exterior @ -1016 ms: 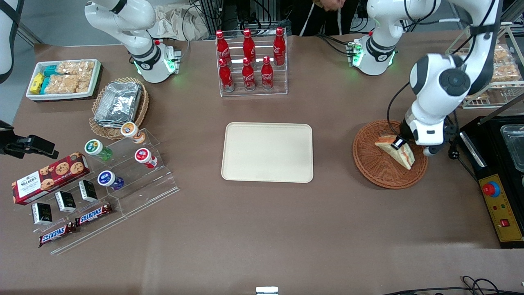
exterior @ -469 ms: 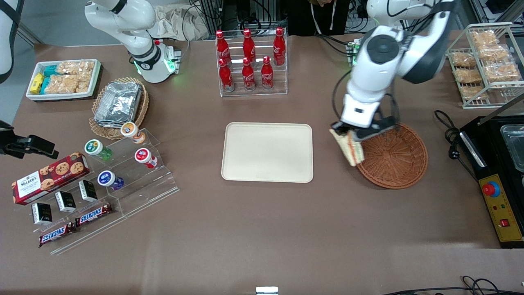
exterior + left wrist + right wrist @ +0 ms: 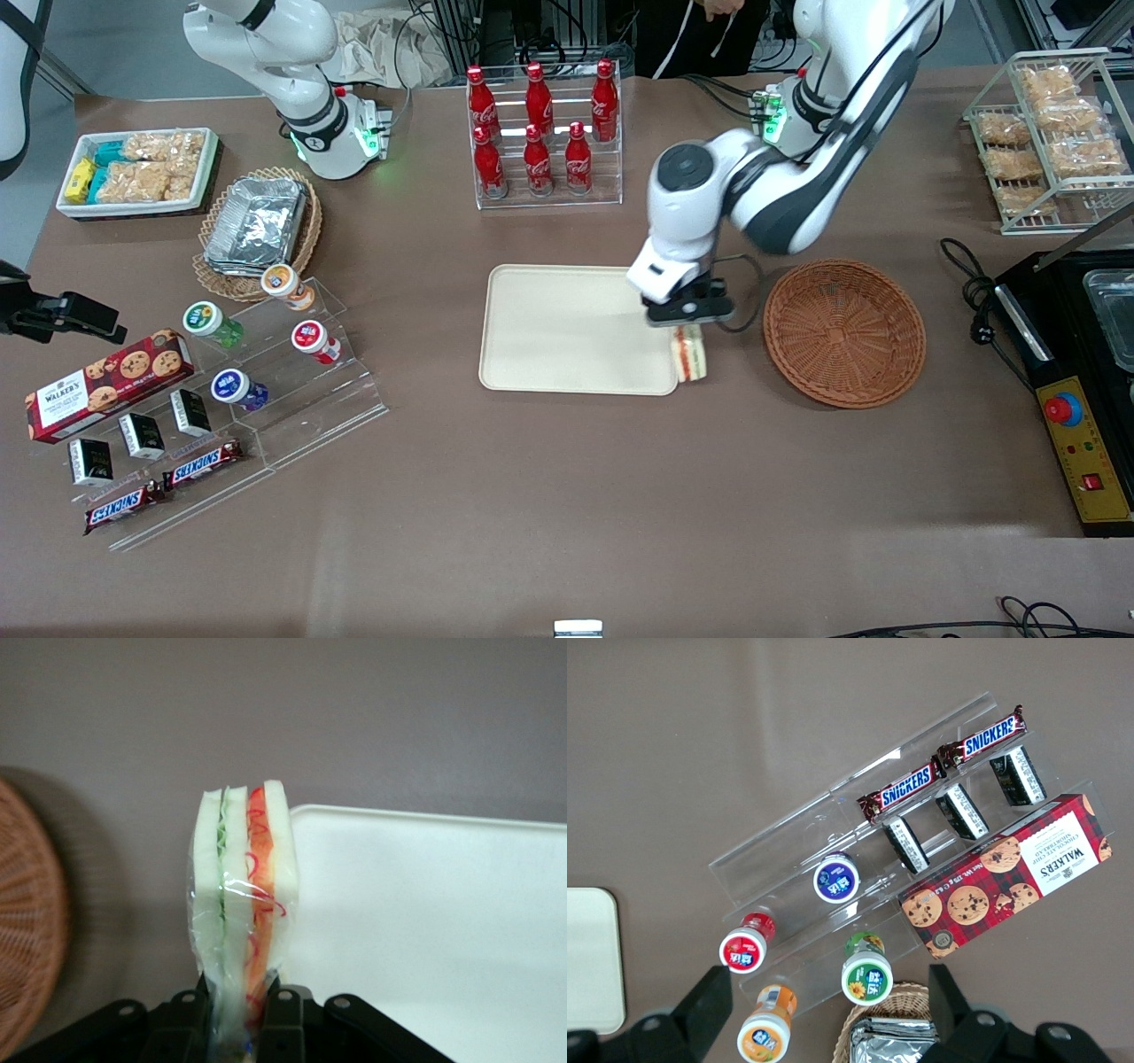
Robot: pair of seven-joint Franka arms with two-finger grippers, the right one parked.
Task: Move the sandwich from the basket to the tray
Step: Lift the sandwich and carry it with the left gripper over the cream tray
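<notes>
My left gripper [image 3: 687, 330] is shut on the sandwich [image 3: 690, 354], a plastic-wrapped wedge of white bread with green and orange-red layers [image 3: 244, 895]. It hangs in the air over the corner of the cream tray [image 3: 567, 332] that lies nearest the basket, at the tray's edge. The black fingers [image 3: 282, 1019] clamp the wedge on both bread faces. The round reddish-brown wicker basket [image 3: 844, 331] stands empty on the table beside the tray, toward the working arm's end; its rim [image 3: 27, 930] also shows in the left wrist view.
A clear rack of red cola bottles [image 3: 540, 124] stands farther from the front camera than the tray. A black appliance with a red button [image 3: 1076, 390] sits at the working arm's end. Stepped acrylic shelves with cups and snack bars [image 3: 230, 372] lie toward the parked arm's end.
The gripper lifted the sandwich out of the basket and carried it sideways to the tray's near-basket corner. The basket is now empty.
</notes>
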